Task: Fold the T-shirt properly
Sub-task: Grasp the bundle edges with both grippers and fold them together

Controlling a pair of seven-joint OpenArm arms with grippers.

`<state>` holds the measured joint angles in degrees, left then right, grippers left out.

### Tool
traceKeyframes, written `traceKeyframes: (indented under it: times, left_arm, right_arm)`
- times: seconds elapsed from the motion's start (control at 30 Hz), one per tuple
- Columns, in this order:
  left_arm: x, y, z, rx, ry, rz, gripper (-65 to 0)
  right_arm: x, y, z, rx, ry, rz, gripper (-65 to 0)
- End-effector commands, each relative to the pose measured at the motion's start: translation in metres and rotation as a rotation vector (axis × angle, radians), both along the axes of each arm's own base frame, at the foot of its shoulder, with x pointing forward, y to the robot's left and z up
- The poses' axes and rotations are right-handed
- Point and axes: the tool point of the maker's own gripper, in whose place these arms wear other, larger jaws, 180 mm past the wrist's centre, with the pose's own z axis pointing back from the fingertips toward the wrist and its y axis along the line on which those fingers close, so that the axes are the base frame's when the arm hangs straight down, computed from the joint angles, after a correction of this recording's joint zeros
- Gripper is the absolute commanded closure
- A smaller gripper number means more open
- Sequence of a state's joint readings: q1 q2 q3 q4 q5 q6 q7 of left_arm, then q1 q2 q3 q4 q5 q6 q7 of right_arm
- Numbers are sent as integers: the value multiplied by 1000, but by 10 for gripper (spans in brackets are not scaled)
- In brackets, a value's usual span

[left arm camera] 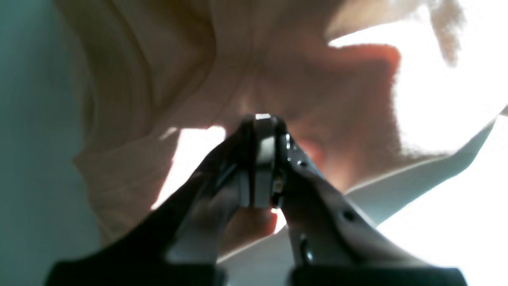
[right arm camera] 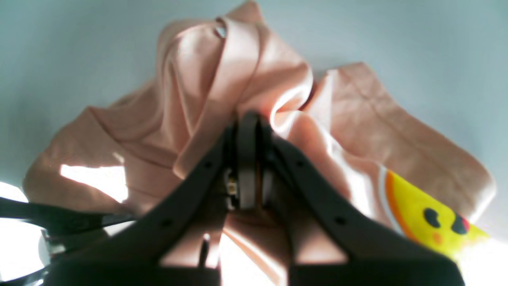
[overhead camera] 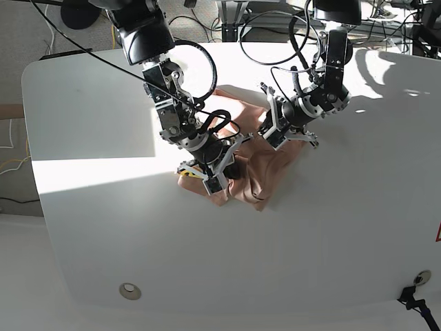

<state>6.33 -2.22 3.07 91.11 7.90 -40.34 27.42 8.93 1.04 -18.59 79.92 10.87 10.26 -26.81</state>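
- The T-shirt lies bunched in a crumpled heap near the middle of the white worktop, partly in sunlight
- Both arms reach down onto it, one at each side of the heap
- The left pincer has its jaws pressed together with pink cloth pinched at the tips; the fabric rises in folds beyond it
- In the base view this pincer sits on the heap's far right edge
- The right pincer is likewise closed tight, its tips buried in a fold of the T-shirt
- In the base view it is at the heap's near left edge
- A yellow print with dark eyes and an orange rim shows on the cloth just right of the right pincer
- A small pale tag sits at the top of the raised fold in the right wrist view
- A round metal insert is set in the worktop near its front edge, well apart from the T-shirt
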Motion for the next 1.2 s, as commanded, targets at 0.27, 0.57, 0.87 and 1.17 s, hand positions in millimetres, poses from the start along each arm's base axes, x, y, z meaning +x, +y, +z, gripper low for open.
traceKeyframes:
  times: [0.27, 0.57, 0.87, 1.17]
  left_arm:
    - [36, 41, 5, 67, -43, 17, 0]
    - [83, 84, 22, 145, -91, 47, 0]
    - [62, 39, 56, 70, -195, 7, 0]
    - [3, -10, 23, -27, -75, -34, 0]
  right_arm:
    - [3, -58, -40, 38, 5, -180, 0]
    - [-27, -60, -22, 74, -35, -203, 0]
    - [10, -64, 41, 63, -151, -189, 0]
    - [11, -102, 10, -9, -79, -236, 0]
